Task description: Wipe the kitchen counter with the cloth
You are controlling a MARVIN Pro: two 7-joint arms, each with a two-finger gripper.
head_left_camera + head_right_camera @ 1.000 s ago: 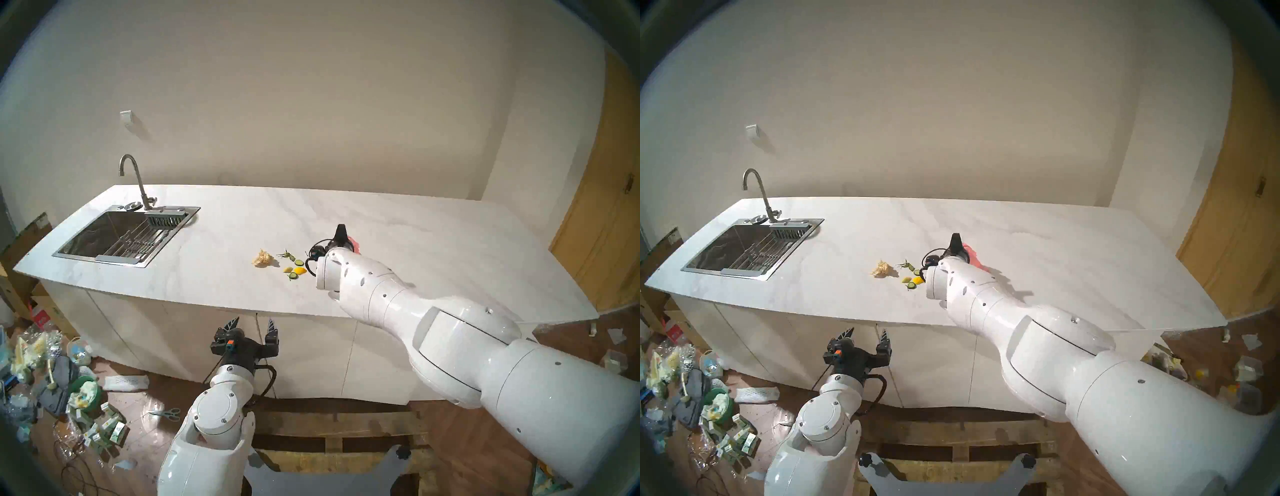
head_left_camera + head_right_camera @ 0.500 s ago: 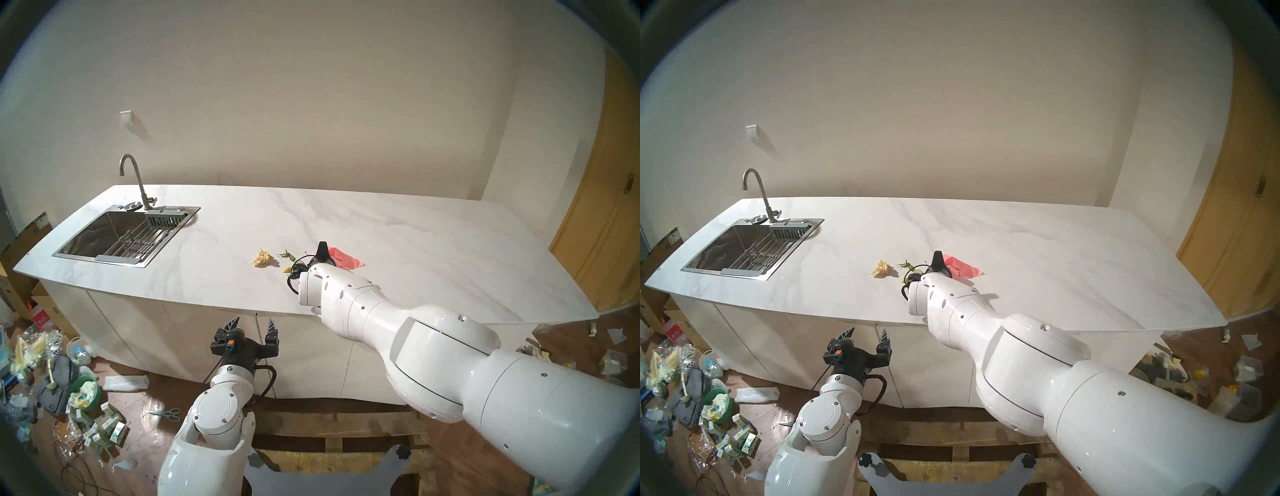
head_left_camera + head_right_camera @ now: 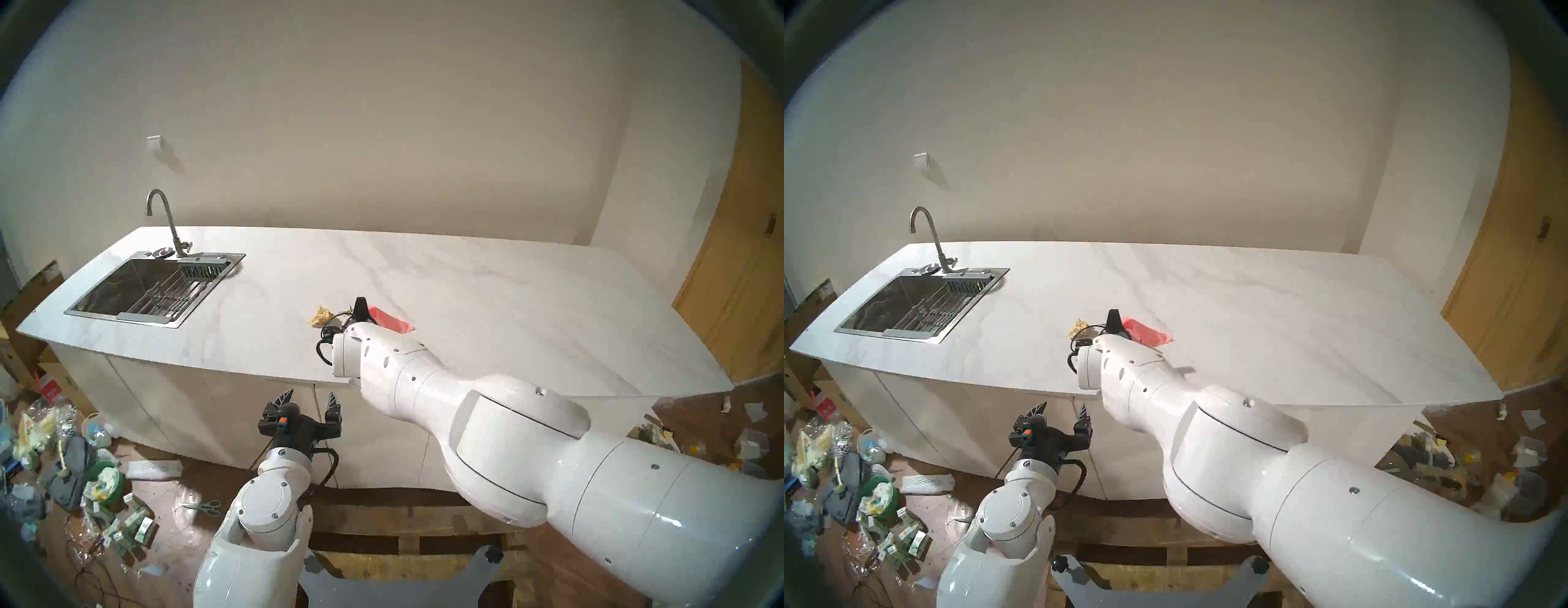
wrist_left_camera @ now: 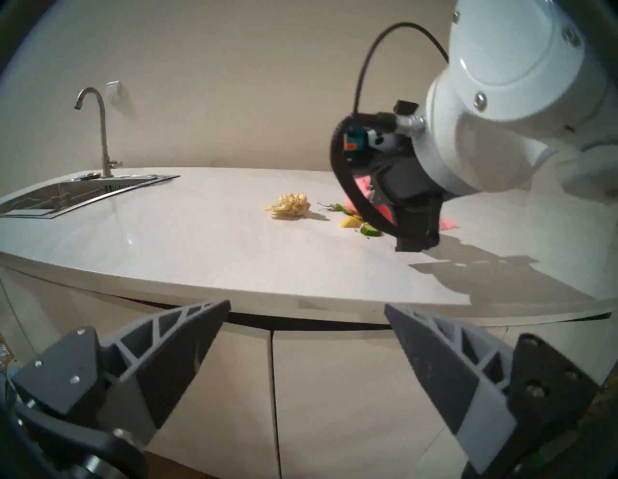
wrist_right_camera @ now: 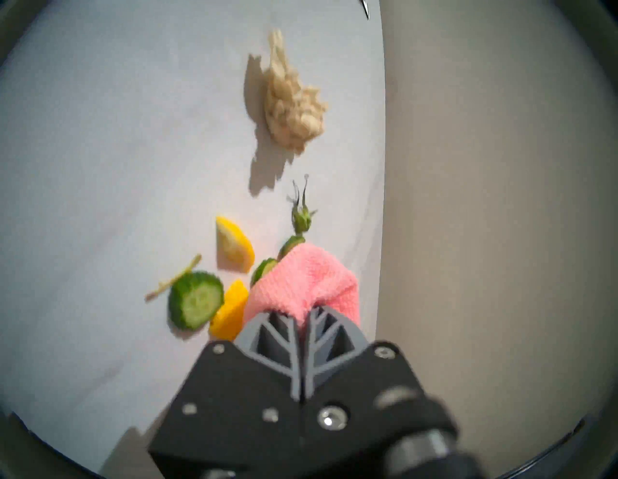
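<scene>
The kitchen counter (image 3: 466, 276) is a white marble-look slab with a steel sink (image 3: 123, 316) and a curved faucet (image 3: 163, 216) at its left end. My right gripper (image 5: 302, 312) is shut on the salmon-pink cloth (image 5: 301, 281) and holds it down on the counter (image 5: 100, 167). The cloth (image 3: 390, 320) trails to the right of the gripper (image 3: 360, 312). The cloth's front touches cucumber slices. My left gripper (image 3: 309, 397) is open and empty, below the counter's front edge, facing the cabinets.
A beige papery wad (image 5: 294, 110) lies just left of the cloth. Cucumber slices (image 5: 195, 299), a lemon wedge (image 5: 234, 249), an orange piece (image 5: 230, 309) and a green stem (image 5: 301, 217) lie by the gripper. Litter covers the floor at left (image 3: 85, 488).
My right gripper has slid left along the counter with the cloth, up to the food scraps and near the wad. The scraps are now hidden behind the wrist in the head views. The left arm has not moved.
</scene>
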